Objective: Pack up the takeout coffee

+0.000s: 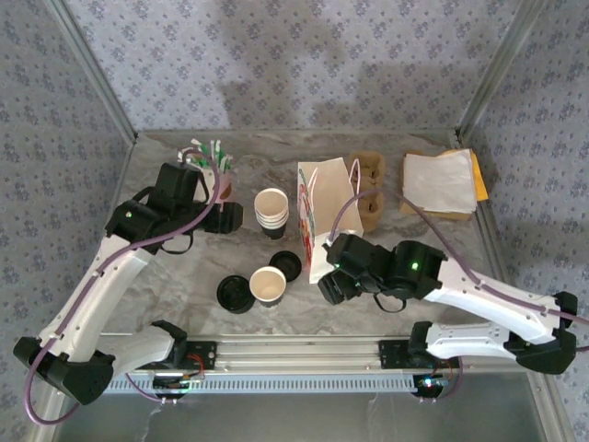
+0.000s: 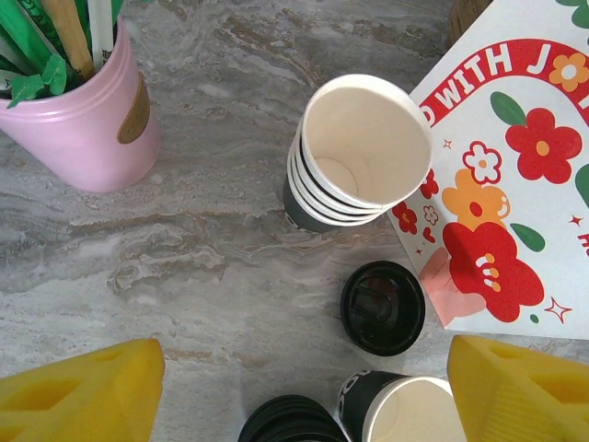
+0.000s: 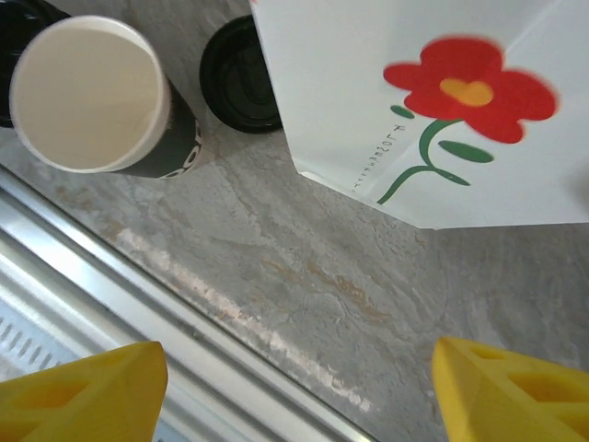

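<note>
Left fingers (image 2: pixel 83 396) and right fingers (image 3: pixel 83 396) gape empty; the unlidded coffee cup (image 3: pixel 87 92) stands beside a loose lid (image 3: pixel 237 75), presumably awaiting capping.

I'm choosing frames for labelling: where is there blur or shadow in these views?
Top external: even light, with a soft shadow on the back wall. Left wrist: sharp on the cup stack. Right wrist: the bag has a smeared flower print, and the open cup is crisper.
</note>
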`<state>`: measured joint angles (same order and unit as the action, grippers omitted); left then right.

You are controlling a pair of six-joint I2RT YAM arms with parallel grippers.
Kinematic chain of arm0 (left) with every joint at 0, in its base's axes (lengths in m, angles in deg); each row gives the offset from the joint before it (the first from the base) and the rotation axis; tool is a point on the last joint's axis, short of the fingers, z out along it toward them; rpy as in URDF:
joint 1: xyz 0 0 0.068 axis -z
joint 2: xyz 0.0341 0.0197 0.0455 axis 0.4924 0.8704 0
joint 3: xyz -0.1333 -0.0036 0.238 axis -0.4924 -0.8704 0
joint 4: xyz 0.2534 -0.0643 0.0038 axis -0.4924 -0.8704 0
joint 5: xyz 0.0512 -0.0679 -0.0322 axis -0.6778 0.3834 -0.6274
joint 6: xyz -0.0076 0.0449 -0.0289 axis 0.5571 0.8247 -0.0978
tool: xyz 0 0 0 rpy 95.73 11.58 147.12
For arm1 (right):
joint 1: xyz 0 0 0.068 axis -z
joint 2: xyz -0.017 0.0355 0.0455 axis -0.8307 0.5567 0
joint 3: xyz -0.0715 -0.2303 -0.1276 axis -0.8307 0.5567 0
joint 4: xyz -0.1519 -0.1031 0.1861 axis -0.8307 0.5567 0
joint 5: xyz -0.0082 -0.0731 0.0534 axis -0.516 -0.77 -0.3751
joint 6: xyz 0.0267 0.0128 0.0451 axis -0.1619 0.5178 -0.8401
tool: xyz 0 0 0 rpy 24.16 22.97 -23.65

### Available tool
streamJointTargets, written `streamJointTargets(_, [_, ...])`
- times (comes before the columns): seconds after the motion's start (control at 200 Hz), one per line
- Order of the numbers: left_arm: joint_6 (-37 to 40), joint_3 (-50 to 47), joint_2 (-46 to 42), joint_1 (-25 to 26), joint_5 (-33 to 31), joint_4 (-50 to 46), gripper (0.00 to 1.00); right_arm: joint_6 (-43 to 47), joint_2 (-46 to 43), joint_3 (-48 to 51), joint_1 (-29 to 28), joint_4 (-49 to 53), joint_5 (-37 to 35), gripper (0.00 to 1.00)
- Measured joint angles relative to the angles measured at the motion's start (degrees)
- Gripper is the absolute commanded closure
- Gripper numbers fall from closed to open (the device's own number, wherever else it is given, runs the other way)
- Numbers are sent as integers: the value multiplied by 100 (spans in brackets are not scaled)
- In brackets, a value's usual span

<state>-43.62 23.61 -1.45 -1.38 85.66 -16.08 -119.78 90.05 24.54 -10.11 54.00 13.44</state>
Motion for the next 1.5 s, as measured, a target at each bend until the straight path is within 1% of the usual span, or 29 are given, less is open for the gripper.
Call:
streamJointTargets(0.13, [48,0,0,-2,-22,0,19,66,-98,562,485,-848,186,23])
streamJointTargets(0.35, [116,2,44,-17,-107,0,19,516,376,605,1331,-1965,476,23])
streamJointTargets(0.485, [111,-2,74,-31,-129,7,18,866,868,417,1845,-2448,680,23])
streamJointTargets(0.625, [109,-2,76,-37,-146,9,18,1198,1460,-68,2282,-2728,925,22])
streamJointTargets(0.805, [109,-2,63,-37,-227,-4,18,1521,2085,-737,2490,-2883,1054,22])
streamJointTargets(0.905, [107,-4,11,-37,-256,-22,17,1558,2079,-892,2468,-2870,1029,22])
streamJointTargets(1.004, [85,-26,-98,-37,-278,-76,17,1475,1845,-990,2308,-2699,839,23])
streamJointTargets(1.074, [37,-61,-177,-37,-297,-131,17,1204,1563,-1043,2111,-2378,647,24])
streamJointTargets(1.134, [-4,-111,-247,-37,-297,-142,17,745,1303,-1091,1926,-2009,472,26])
streamJointTargets(1.209, [-61,-212,-317,-37,-297,-164,17,-81,1016,-1075,1668,-1517,262,28])
streamJointTargets(1.299, [-118,-328,-350,-37,-339,-234,17,-1141,804,-791,1252,-1237,-22,28])
streamJointTargets(1.399, [-153,-385,-350,-39,-389,-334,17,-2256,866,-232,776,-1180,-166,25])
streamJointTargets(1.499, [-151,-389,-350,-37,-411,-415,17,-3257,1185,304,564,-1338,-356,26])
